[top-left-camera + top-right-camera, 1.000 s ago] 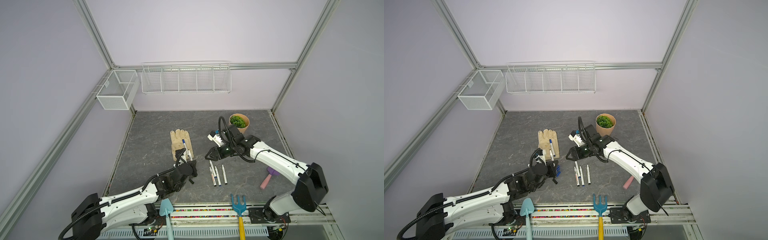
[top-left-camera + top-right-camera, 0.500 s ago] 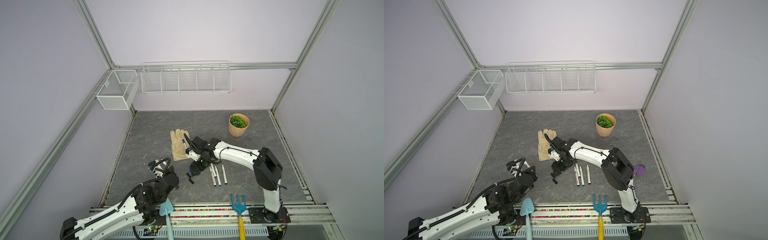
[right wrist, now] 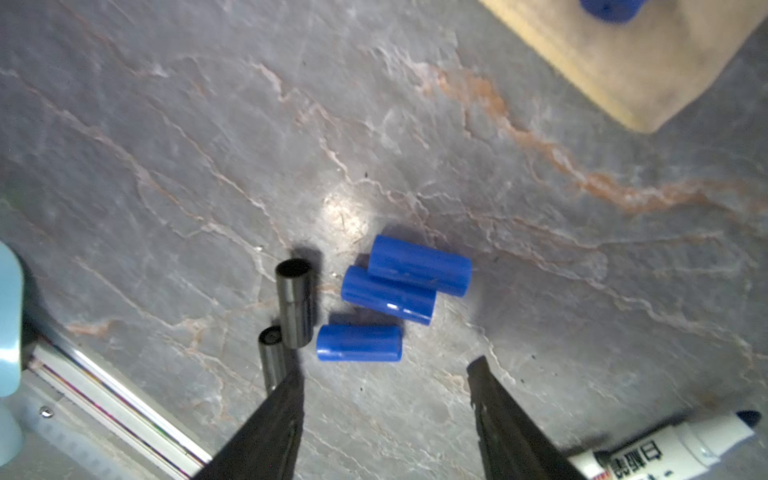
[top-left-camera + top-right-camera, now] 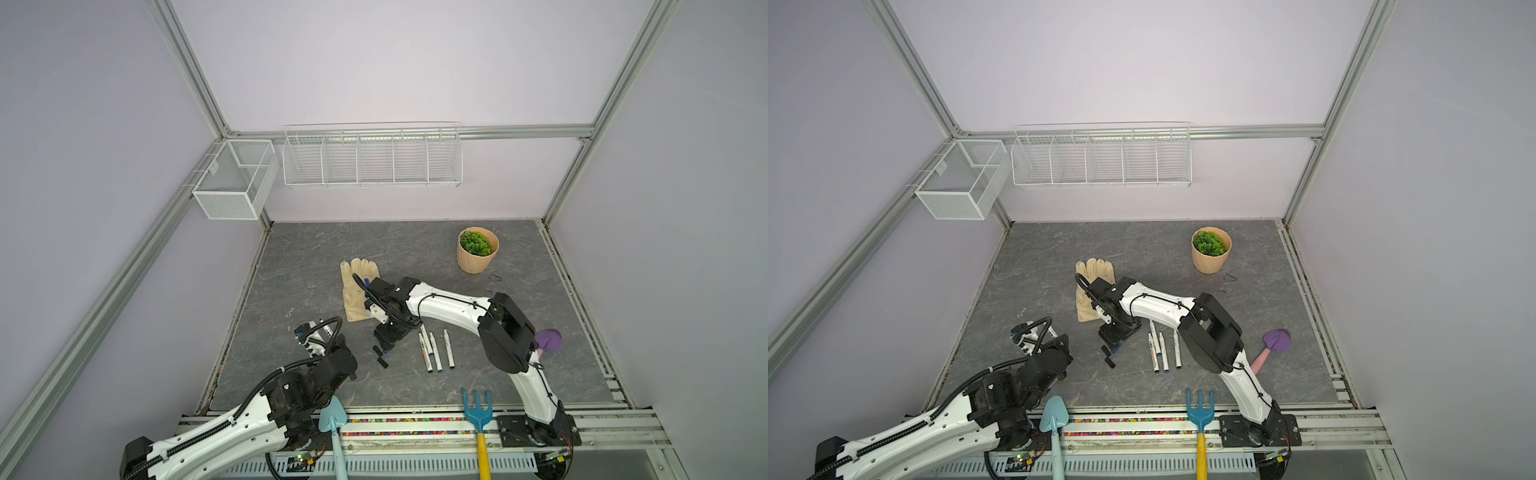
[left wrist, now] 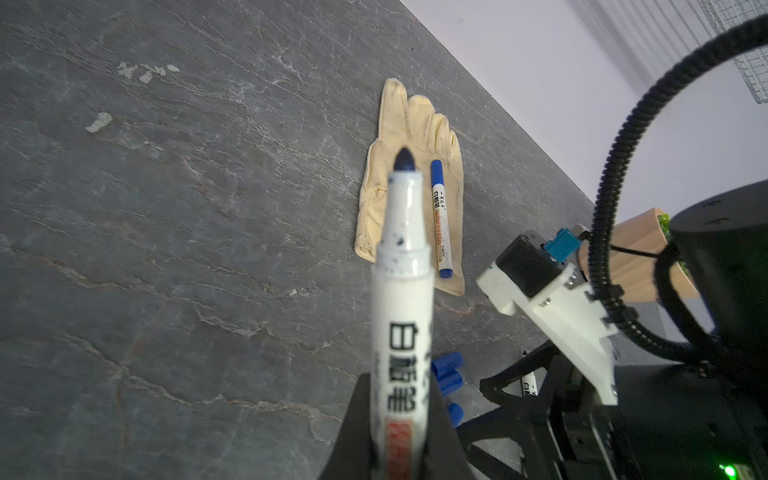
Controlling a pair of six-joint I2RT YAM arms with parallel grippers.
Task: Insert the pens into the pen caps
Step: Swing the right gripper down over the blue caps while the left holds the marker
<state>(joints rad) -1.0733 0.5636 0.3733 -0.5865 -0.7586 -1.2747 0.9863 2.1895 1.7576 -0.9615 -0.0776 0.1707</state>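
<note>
Held pen [image 5: 401, 291]: white barrel, black print, bare dark-blue tip. Clamped in left gripper [image 5: 399, 399], off the table, near left.
Four pens [image 4: 435, 352]: flat, side by side, near centre. The one seen close up has a bare tip.
Capped pen [image 5: 441, 220]: blue cap and end plug, flat on glove [image 5: 411, 124], farther back.
Three blue caps [image 3: 388, 295]: on their sides, clustered just left of the four pens; two touch.
Two black caps [image 3: 295, 303]: lying just left of the blue ones.
</note>
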